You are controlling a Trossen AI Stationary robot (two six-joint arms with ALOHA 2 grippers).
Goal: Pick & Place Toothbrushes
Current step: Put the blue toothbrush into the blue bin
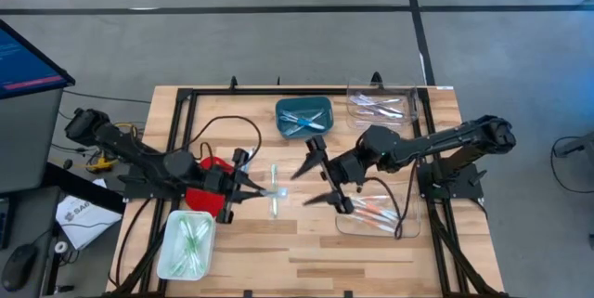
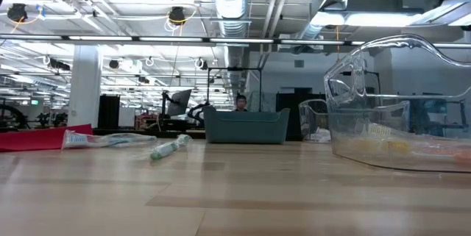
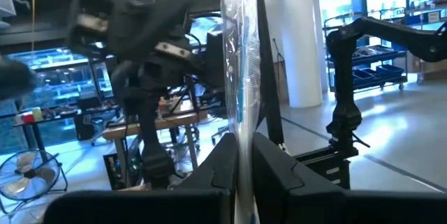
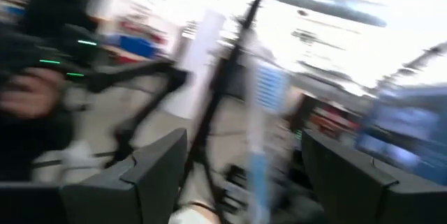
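The left pincer [image 1: 252, 187] pinches a wrapped toothbrush [image 1: 275, 192] mid-bench, its long axis standing upright. The right pincer [image 1: 320, 179], spread wide, waits at its three o'clock, just beside.

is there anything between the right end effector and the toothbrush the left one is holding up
Nothing visible. In the high view the left end effector is shut on a wrapped blue toothbrush over the middle of the table. The right end effector is open just beside it, with only bare air between them.
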